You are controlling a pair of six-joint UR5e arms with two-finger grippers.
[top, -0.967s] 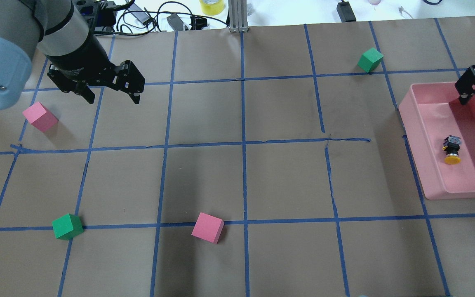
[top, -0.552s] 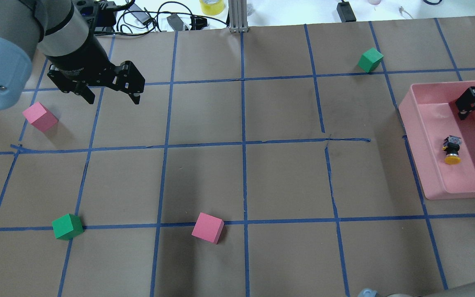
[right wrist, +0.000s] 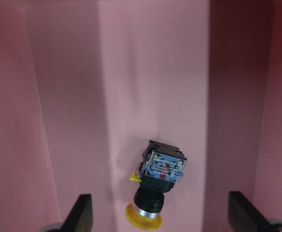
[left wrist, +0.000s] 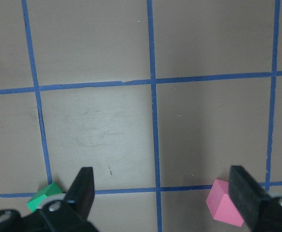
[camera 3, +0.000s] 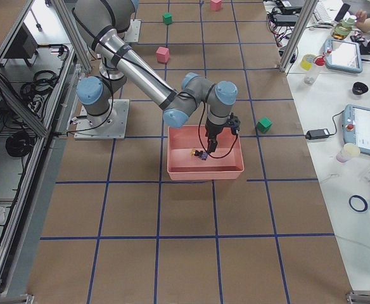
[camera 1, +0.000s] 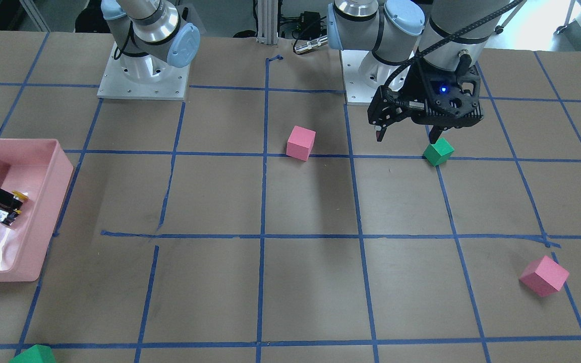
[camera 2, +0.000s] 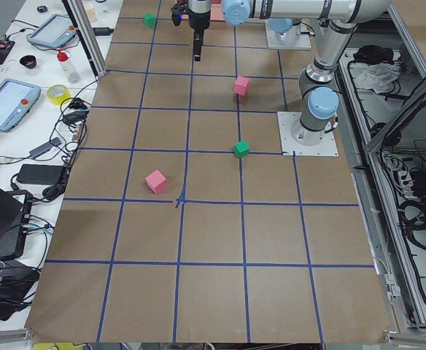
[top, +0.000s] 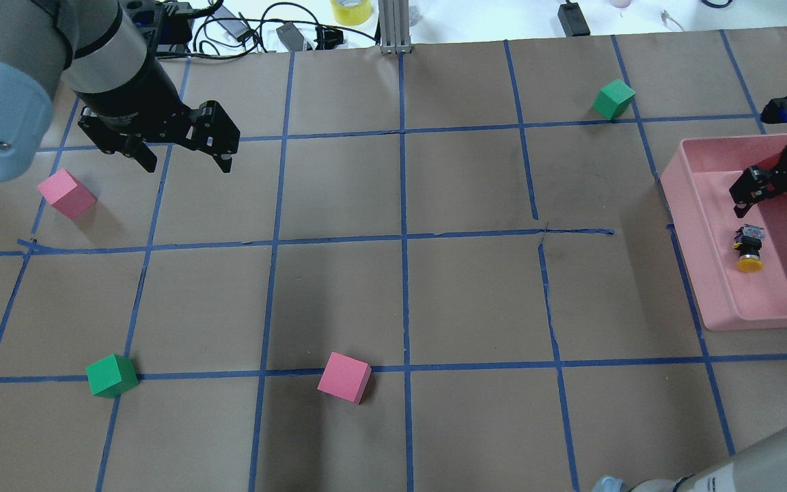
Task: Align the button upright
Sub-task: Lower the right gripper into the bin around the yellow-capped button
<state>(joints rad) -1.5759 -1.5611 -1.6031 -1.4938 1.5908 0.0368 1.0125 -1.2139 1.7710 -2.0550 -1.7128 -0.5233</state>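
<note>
Button lies sideways in pink bin — cap toward robot — right gripper spread wide, empty.

You can reach the button only from above: it lies on its side on the floor of the pink bin by the tabletop's right edge, and the bin's walls bar any sideways path. Bare floor flanks it. The right gripper hangs above, fingers spread.

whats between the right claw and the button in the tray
Only bare floor of the pink tray. The overhead view shows the right claw a short gap from the lying button; the right wrist view agrees.
</note>
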